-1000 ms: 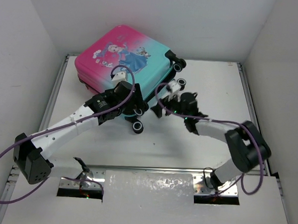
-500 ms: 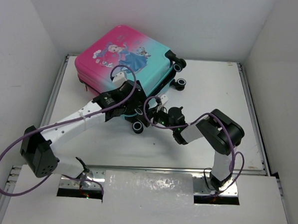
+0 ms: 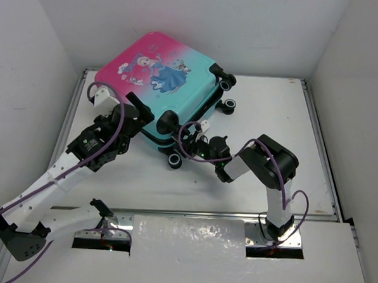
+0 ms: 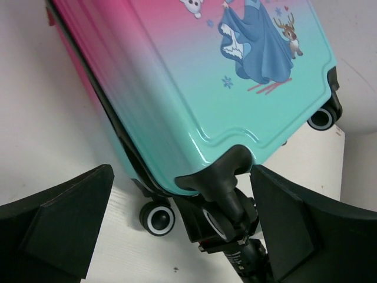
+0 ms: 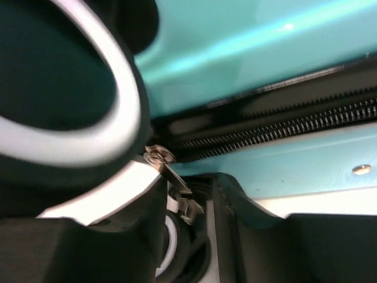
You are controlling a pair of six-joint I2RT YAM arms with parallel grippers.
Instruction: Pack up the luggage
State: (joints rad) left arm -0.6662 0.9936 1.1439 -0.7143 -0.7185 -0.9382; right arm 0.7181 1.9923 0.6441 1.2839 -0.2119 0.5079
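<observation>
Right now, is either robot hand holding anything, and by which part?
The left gripper is open, facing the suitcase, and holds nothing. The right gripper sits at the zipper pull; whether it pinches the pull cannot be told.

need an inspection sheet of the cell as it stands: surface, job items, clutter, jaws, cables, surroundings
Surface: white table, suitcase at its far left.
Job's things: suitcase lying printed side up, halves together, not opened; metal zipper pull hangs at the seam.
Clutter: nothing seen.
Grippers: left gripper with jaws wide open, facing the suitcase's near corner, not touching it; right gripper at the seam beside the near wheel, jaws unclear.
Cables: purple cable loops off the left arm; a second cable loops off the right arm and curls close to the wheel.
Surroundings: white walls on three sides.
</observation>
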